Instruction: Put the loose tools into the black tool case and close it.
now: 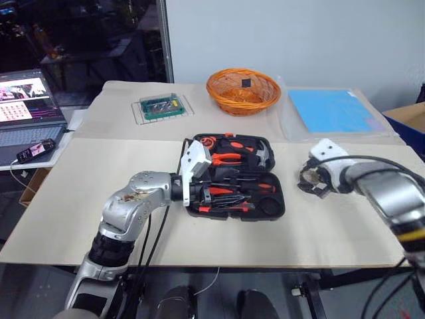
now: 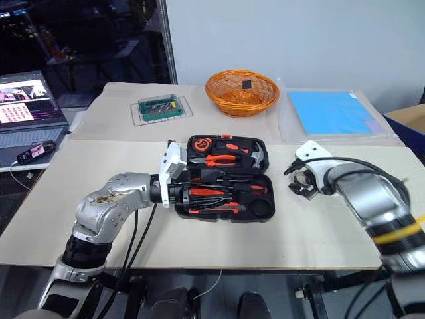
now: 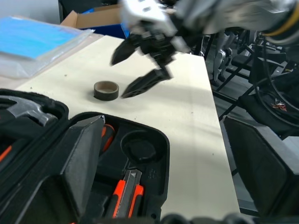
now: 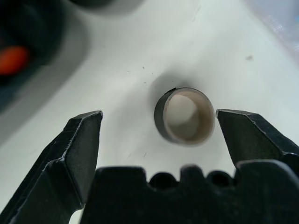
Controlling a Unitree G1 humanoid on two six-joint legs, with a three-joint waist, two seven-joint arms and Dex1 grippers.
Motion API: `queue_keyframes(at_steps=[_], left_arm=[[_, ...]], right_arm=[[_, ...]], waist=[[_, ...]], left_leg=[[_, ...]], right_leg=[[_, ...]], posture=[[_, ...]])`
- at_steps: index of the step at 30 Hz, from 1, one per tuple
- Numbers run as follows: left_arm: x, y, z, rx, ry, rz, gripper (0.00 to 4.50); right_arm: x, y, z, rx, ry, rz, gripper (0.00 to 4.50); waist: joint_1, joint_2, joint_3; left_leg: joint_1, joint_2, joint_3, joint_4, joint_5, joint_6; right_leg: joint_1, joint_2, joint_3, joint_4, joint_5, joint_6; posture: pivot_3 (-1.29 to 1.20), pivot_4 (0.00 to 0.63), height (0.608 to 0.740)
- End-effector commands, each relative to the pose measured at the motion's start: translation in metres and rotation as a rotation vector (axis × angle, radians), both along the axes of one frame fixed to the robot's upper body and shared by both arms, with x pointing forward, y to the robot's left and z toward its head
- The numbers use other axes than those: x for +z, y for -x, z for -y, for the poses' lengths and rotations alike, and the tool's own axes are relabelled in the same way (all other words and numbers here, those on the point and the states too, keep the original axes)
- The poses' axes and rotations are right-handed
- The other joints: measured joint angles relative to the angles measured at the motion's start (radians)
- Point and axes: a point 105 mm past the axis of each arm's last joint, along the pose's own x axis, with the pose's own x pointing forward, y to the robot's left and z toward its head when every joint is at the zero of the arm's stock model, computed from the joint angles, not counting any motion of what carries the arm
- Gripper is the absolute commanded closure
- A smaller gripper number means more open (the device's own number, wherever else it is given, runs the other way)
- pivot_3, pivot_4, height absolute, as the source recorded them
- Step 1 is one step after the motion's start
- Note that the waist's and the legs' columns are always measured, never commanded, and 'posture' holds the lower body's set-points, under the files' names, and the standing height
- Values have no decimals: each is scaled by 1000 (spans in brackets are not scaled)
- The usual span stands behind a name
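I saw a big table [image 1: 80,199] covered in pale board. On it, right in the middle, sat the black tool case [image 1: 234,176], lying open with its lid flat toward the far side. The lid half held orange-handled pliers [image 1: 226,158] and a hammer [image 1: 265,156]. The near half held the screwdrivers [image 1: 222,191] with black and orange handles, and the utility knife [image 3: 127,196] lay in its slot close to my left arm's camera. Next to the knife was a round empty hole [image 3: 138,147] in the case.

Far back on the table stood an orange wicker basket [image 1: 242,91]. A blue sheet in clear plastic [image 1: 330,110] lay to the right of it, and a green board in a clear tray [image 1: 161,107] lay to the left. A laptop [image 1: 26,109] and a phone [image 1: 35,150] sat on a side desk at the left.

My left gripper [image 1: 206,194] was over the near left corner of the case. Its two fingers were spread wide and held nothing.

My right gripper [image 3: 140,70] pointed down at the table, to the right of the case. Its fingers [image 4: 79,140] were spread apart too, with nothing pinched.

The small tape roll [image 4: 184,115] was not in the case. It lay on the bare table, well apart from the case, and sat just beyond the tips of my right fingers. The fingers were not touching it.
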Motion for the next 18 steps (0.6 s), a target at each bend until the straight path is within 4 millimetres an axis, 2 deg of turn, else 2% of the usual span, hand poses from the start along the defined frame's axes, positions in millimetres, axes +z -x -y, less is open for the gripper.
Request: queue_keyframes(at_steps=[1,6,10,13,14,16,18], left_arm=[[15,3,-1,26,30,67,71],[15,2,-6,76,37,73,71],[15,3,-6,87,38,76,71],[15,4,-9,98,39,78,71],[15,4,-10,99,39,79,71],[15,4,-11,96,39,80,71],[15,5,-12,93,40,81,71]], right_arm=[[6,-19,8,-10,8,-4,1000],[-5,-29,15,-31,13,-49,1000],[-8,-29,11,-19,-44,-78,2022],[-6,-27,8,-11,-64,-84,3097],[-3,-26,7,-3,-80,-78,3381],[5,-23,6,13,-106,-63,4221],[11,-20,7,24,-115,-56,4485]], waist=[[3,1,1],[3,1,2],[3,1,2],[1,1,2],[1,1,2],[1,1,2],[3,1,2]], left_leg=[[0,0,0,0,0,0],[-1,-1,0,0,0,1],[-1,0,0,1,0,0],[-1,0,0,1,0,0],[-1,0,0,1,0,0],[-1,0,0,1,0,0],[-1,0,0,1,0,0]], right_leg=[[0,0,0,0,1,1],[0,0,0,-1,1,2],[1,0,0,-1,2,2],[1,0,0,-1,2,2],[0,0,0,-1,3,1],[0,0,0,0,3,1],[0,0,0,1,3,1]], posture=[[0,150,740],[0,150,740],[0,150,740],[0,150,740],[0,150,740],[0,150,740],[0,150,740]])
